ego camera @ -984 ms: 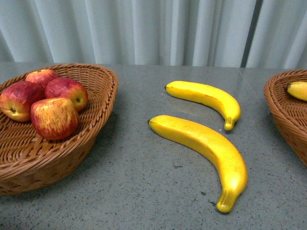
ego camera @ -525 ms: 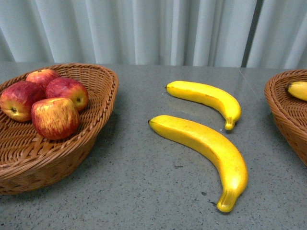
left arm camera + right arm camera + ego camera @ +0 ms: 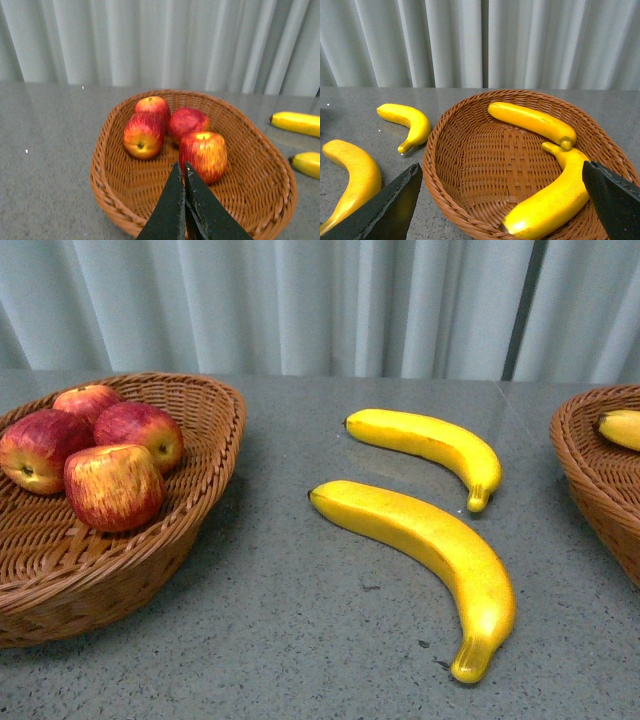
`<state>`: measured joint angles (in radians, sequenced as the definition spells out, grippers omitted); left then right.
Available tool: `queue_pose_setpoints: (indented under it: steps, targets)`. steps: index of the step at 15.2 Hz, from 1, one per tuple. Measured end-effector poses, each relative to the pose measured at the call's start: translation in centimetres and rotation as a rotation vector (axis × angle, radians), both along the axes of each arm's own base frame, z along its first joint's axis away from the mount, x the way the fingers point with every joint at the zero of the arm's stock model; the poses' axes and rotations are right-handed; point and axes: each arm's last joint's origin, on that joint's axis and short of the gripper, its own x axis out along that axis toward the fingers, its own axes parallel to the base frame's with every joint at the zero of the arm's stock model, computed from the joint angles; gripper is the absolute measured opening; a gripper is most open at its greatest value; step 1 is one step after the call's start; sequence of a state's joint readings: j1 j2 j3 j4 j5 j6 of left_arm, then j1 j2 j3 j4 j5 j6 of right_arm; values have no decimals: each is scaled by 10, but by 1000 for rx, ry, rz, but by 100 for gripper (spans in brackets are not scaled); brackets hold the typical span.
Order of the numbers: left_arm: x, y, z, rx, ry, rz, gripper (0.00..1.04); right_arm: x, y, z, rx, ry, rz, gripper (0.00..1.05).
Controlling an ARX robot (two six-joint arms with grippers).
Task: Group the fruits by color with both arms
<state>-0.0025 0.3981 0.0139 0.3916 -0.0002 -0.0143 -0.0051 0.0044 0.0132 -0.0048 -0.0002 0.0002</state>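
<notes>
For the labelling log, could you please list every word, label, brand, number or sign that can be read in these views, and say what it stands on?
None: no text, label, number or sign is readable in any view.
The apples, the bananas, the left basket, the right basket, the table and the curtain all show plain surfaces, with no sticker or print.

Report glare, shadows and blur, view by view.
Front view: soft even light, glare on the near banana, faint shadow beside the left basket. Left wrist view: apples sharp, shut left gripper a dark wedge. Right wrist view: sheen on a basketed banana.
</notes>
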Motion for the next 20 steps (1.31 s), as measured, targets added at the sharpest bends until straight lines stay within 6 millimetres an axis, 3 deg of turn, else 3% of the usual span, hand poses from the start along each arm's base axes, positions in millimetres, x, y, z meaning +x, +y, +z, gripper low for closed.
queue_pose_setpoints:
  steps: [11,13,20]
  targets:
    - [-15,0,1,0,-11,0,2,0,0,0,0,0,0,98]
    - [-25,0,-4,0,19,0,2,0,0,0,0,0,0,98]
    - [-25,0,-3,0,7,0,4,0,0,0,0,0,0,98]
